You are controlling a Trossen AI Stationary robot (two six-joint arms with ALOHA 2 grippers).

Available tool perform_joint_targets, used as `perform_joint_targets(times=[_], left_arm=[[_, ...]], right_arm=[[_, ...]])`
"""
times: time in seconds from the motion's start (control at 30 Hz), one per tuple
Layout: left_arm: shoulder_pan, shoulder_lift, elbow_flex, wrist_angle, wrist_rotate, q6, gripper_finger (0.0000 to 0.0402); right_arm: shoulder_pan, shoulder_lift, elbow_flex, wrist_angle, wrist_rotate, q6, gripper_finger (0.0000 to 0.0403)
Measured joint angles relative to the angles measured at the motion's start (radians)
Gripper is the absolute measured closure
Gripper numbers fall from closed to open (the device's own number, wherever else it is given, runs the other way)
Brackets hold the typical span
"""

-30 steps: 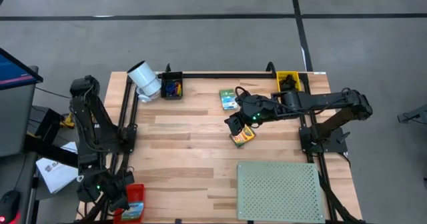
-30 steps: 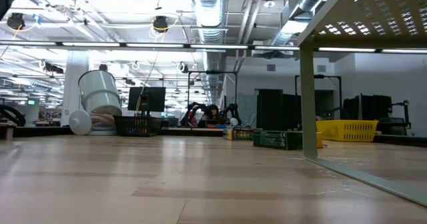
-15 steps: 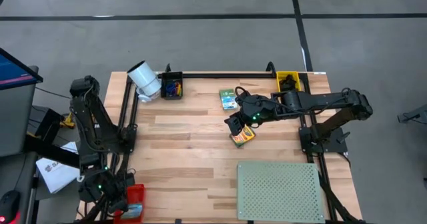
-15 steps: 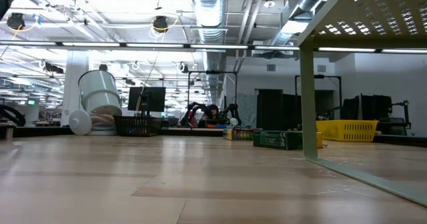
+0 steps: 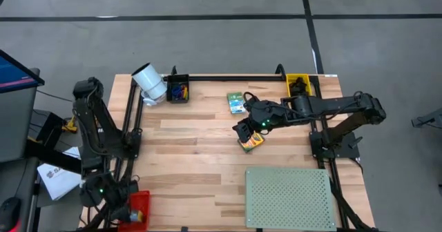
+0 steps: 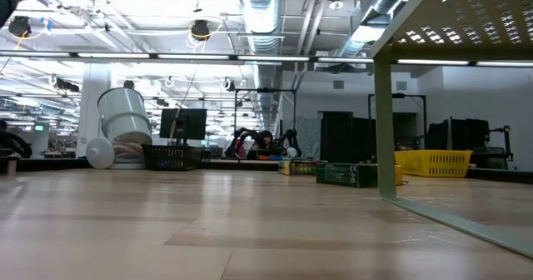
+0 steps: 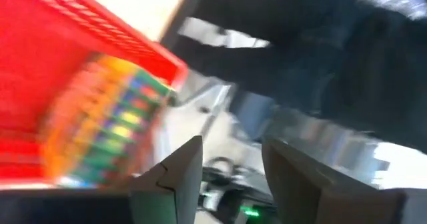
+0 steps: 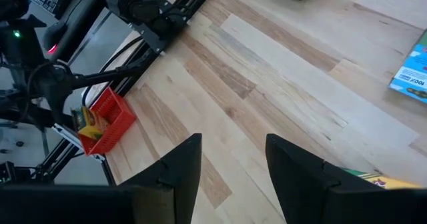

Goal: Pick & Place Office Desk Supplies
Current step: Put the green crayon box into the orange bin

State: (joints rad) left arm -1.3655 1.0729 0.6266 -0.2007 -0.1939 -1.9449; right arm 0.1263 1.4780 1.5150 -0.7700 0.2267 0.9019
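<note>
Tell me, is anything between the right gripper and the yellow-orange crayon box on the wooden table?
Nothing visible. The right gripper hangs open just beside the yellow-orange crayon box, with a green-and-blue box lying close behind it.

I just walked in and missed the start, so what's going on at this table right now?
Two robot arms are sorting desk supplies. The left gripper is open over the red bin at the table's near left corner, where a crayon box lies inside. The right gripper hangs open over another crayon box mid-table, not gripping it. A green box lies behind it, and a black bin of small items sits at the back beside a tipped white cylinder.
</note>
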Motion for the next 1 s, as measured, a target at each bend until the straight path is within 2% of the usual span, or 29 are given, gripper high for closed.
perform_joint_targets(times=[0.13,0.47,0.73,0.9,1.0], left_arm=[[-0.005,-0.036,0.000,0.015,-0.078,-0.027,0.0252],[-0.005,-0.040,0.000,0.002,-0.124,-0.005,0.0277],[0.007,-0.040,0.000,0.034,-0.250,0.025,0.0290],[0.131,-0.041,0.000,0.136,-0.263,0.197,0.0295],[0.276,-0.041,0.000,0.177,-0.138,0.347,0.0295]], right_arm=[[0.004,0.000,0.000,0.000,0.000,0.003,0.0239],[0.005,0.000,0.000,0.000,0.008,0.015,0.0239],[0.016,0.000,0.000,0.001,0.015,0.015,0.0239],[0.023,0.000,0.000,0.001,0.037,0.019,0.0239],[0.028,0.000,0.000,0.000,0.037,0.042,0.0239]])
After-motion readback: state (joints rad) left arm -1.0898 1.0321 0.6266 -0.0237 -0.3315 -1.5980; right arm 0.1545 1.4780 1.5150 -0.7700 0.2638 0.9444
